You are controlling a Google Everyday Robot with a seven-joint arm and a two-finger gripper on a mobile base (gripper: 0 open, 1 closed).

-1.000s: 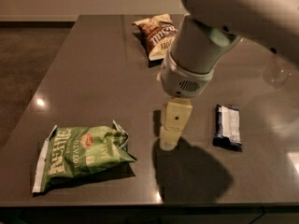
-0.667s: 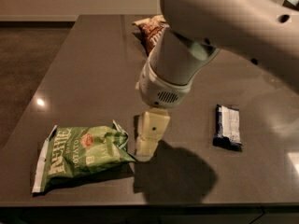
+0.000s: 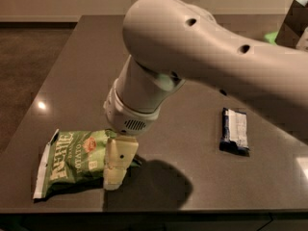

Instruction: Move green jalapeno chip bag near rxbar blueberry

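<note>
Since a second ago the arm (image 3: 192,47) has swung left and toward the near edge, so it now fills more of the view. Its gripper (image 3: 113,181) went from hanging over bare tabletop beside the snack bar to sitting right at the chip bag.

That big pale arm comes in from the far right and bends down through a fat wrist over the middle of the dark table (image 3: 67,81).

The green chip bag (image 3: 70,161) lies flat at the near left of the table, close to the near edge, lettering up. It hasn't shifted.

The gripper points down at a slant over the bag's right end, with its tip at the bag's near right corner. I can't say whether it's actually touching the bag, and I honestly can't tell if it's apart or together from this angle.

The blue snack bar (image 3: 235,130) lies flat on the right side of the table, well apart from the bag, with the arm's shadow on the tabletop between them.
</note>
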